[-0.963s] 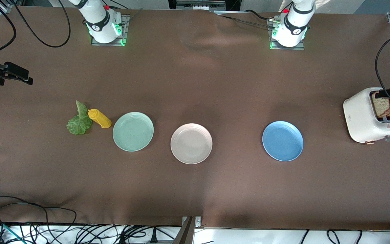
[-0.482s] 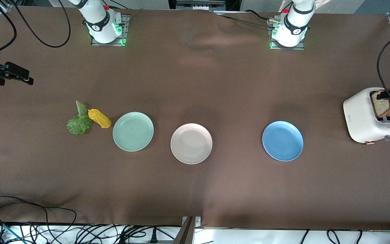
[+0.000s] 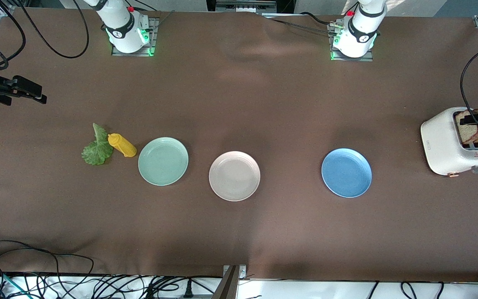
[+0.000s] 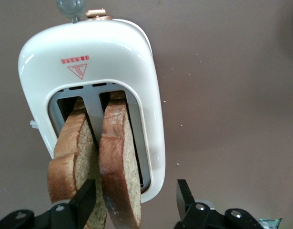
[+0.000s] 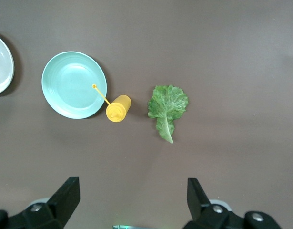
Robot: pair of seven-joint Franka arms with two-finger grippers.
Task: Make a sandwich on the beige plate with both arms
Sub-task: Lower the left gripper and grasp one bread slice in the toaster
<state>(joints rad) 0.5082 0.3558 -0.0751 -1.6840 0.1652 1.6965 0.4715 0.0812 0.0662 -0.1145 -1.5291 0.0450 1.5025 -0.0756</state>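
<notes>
Nearest the front camera, three round plates lie in a row across the middle of the desk, each bare: the beige plate (image 3: 234, 175) in the centre, the mint green plate (image 3: 163, 161) beside it toward the right arm's end, and the blue plate (image 3: 346, 172) well apart toward the left arm's end. Just beside the green plate, toward the right arm's end, a yellow squeeze bottle (image 3: 122, 145) stands with its thin nozzle leaning over the plate's rim, and the green lettuce leaf (image 3: 96, 147) lies flat on the cloth touching the bottle. At the left arm's edge of the desk sits a white toaster (image 3: 446, 147) with two slots; two brown speckled bread slices (image 4: 96, 167) stand tilted in them, rising well out of the top. The left gripper (image 4: 136, 202) is over the toaster, its fingers apart and set on either side of one bread slice (image 4: 118, 167), one finger between the two slices, the other out beside the toaster's wall; no firm clamp shows. The right gripper (image 3: 35, 93) waits over the right arm's edge of the desk, its fingers spread wide on nothing. The desk (image 3: 264, 104) is covered in a dull brown cloth, slightly rippled near the arm bases along its farthest edge. Black cables trail below its nearest edge.
</notes>
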